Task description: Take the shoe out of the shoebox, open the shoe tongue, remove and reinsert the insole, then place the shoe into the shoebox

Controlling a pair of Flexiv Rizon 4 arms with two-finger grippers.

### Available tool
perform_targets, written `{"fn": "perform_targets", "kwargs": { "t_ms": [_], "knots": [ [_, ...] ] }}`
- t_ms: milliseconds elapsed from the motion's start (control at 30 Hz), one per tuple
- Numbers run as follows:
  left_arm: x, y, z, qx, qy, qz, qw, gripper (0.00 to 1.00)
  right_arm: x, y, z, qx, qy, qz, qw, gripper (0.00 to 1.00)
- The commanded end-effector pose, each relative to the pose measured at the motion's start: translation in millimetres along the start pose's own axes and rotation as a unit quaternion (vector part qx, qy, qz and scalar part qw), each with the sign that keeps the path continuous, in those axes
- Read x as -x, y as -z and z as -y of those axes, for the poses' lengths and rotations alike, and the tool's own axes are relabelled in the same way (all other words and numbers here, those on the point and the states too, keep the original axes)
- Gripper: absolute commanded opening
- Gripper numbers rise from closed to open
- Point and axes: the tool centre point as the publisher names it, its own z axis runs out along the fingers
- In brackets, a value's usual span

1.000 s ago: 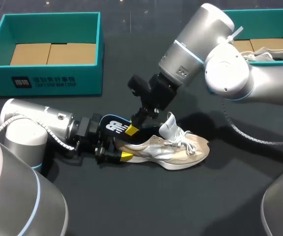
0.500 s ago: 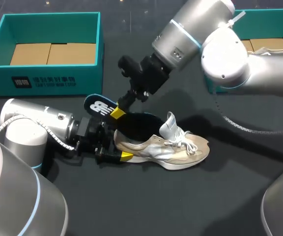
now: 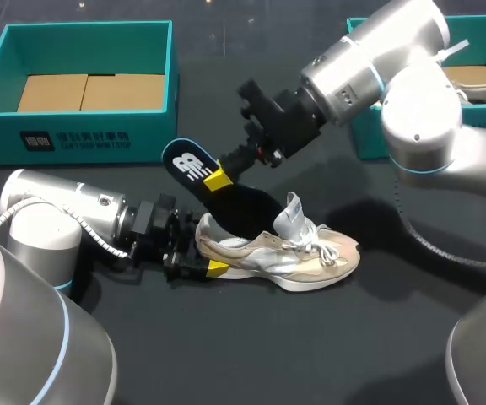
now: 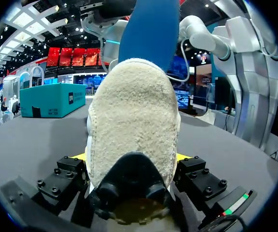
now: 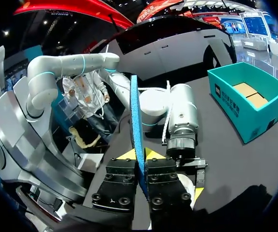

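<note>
The shoe (image 3: 298, 253) stands on its sole on the dark surface (image 3: 226, 354), between the box at the far left (image 3: 91, 135) and the box at the far right (image 3: 363, 139) and inside neither. The left pincer (image 3: 197, 249) is clenched on the shoe's heel, one yellow-tipped finger on either side. The right pincer (image 3: 218, 179) grasps the insole (image 3: 247, 205) near its heel end, a finger pressed to each face. The insole slants, its heel end raised above the left pincer and its front end down at the shoe's opening, just behind the upright tongue (image 3: 289, 215).
</note>
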Motion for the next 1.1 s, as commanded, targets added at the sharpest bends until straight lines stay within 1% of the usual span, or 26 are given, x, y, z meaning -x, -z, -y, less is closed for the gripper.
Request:
{"fn": "perform_targets", "kwargs": {
  "t_ms": [33,100,133,167,233,267,300,667,733,833,867,900,933,1100],
  "knots": [
    [1.1,0,-2,0.000,0.000,0.000,1.000,0.00,-13.8,21,-18.5,0.019,0.000,0.022,1.000,0.00],
    [1.1,0,-2,0.000,0.000,0.000,1.000,0.00,-23.4,37,-28.0,0.025,-0.001,0.028,0.999,0.00],
    [1.1,0,-2,0.000,0.000,0.000,1.000,0.00,-28.8,45,-31.6,0.045,0.009,0.038,0.998,0.00],
    [1.1,0,-2,0.000,0.000,0.000,1.000,0.00,-33.5,54,-33.8,0.065,0.015,0.035,0.997,0.00],
    [1.1,0,-2,0.000,0.000,0.000,1.000,0.00,-44.1,74,-33.5,0.112,0.029,0.039,0.993,0.00],
    [1.1,0,-2,0.000,0.000,0.000,1.000,0.00,-51.0,83,-34.3,0.119,0.026,0.050,0.991,0.00],
    [1.1,0,-2,0.000,0.000,0.000,1.000,0.00,-59.0,88,-37.2,0.110,0.018,0.080,0.991,0.00],
    [1.1,0,-2,0.000,0.000,0.000,1.000,0.00,-59.0,88,-37.2,0.110,0.018,0.080,0.991,0.00],
    [1.1,0,-2,0.000,0.000,0.000,1.000,0.00,-71.7,97,-37.9,0.132,0.005,0.102,0.986,0.00],
    [1.1,0,-2,0.000,0.000,0.000,1.000,0.00,-94.8,106,-42.1,0.156,-0.003,0.116,0.981,0.00],
    [1.1,0,-2,0.000,0.000,0.000,1.000,0.00,-103.2,108,-45.5,0.173,-0.003,0.115,0.978,0.00],
    [1.1,0,-2,0.000,0.000,0.000,1.000,0.00,-112.5,110,-48.8,0.179,-0.005,0.118,0.977,0.00],
    [1.1,0,-2,0.000,0.000,0.000,1.000,0.00,-120.7,111,-51.5,0.178,-0.011,0.125,0.976,0.00],
    [1.1,0,-2,0.000,0.000,0.000,1.000,0.00,-120.7,111,-51.5,0.178,-0.011,0.125,0.976,0.00]
  ]
}}
